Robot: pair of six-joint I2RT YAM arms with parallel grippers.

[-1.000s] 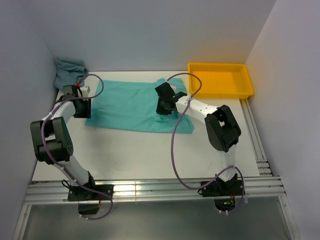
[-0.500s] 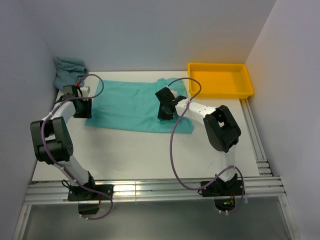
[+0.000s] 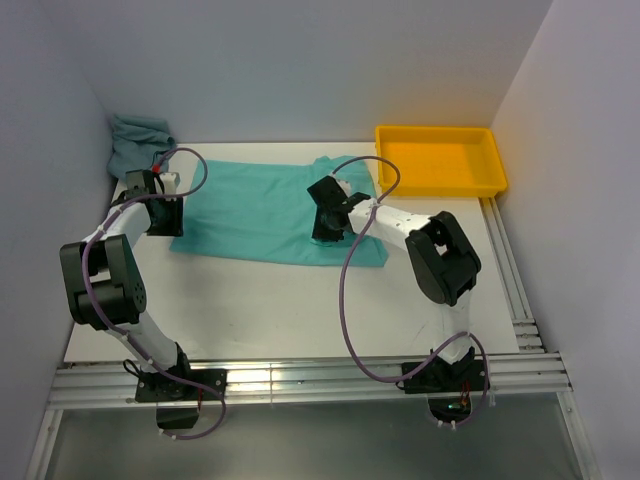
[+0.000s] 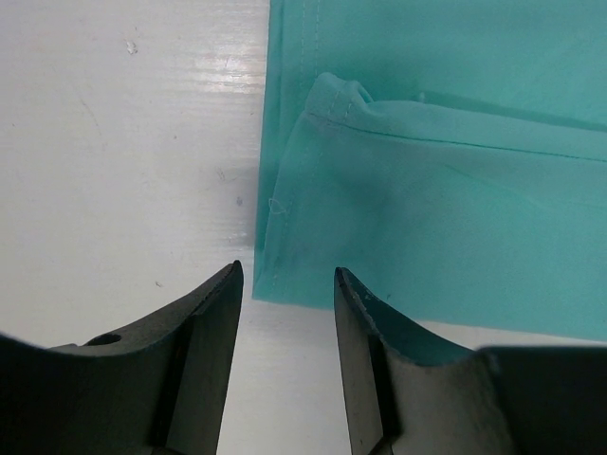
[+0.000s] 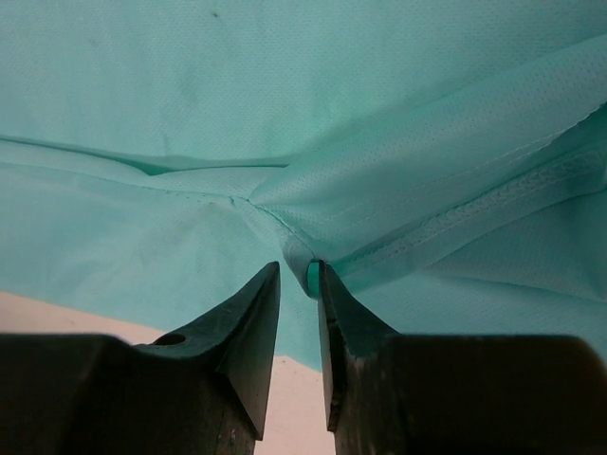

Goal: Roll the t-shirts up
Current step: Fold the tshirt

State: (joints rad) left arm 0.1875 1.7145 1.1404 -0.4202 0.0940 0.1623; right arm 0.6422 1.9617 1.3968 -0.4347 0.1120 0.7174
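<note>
clock directions are read from the overhead view, with 12 at the far wall and 6 at the arm bases.

the white table (image 3: 260, 300) is bare at 6, just ahead of the two bases. past that strip the mint-green t-shirt (image 3: 250, 210) lies spread flat across the middle, its long side running from 9 to 3, with one sleeve sticking out toward 5 and another toward 1.

the left gripper (image 4: 287, 270) is at the shirt's 9 o'clock edge, by the near corner. its jaws stand moderately apart with nothing between them. the cloth's corner and bare table show through the gap, and a second layer of the same cloth lies folded over just beyond. whether the fingertips touch the table cannot be told.

the right gripper (image 5: 298, 267) is on the shirt's 3 o'clock part, over the cloth near the sleeves. its jaws are drawn narrow and still closing around a small ridge of the mint cloth, with creases and a stitched hem fanning out from the ridge.

farther back, a yellow tray (image 3: 490, 170) sits at 1 to 2, just beside the shirt's far sleeve. the blue-grey teal t-shirt (image 3: 135, 140) lies crumpled in the corner at 10 to 11, against the left wall.
</note>
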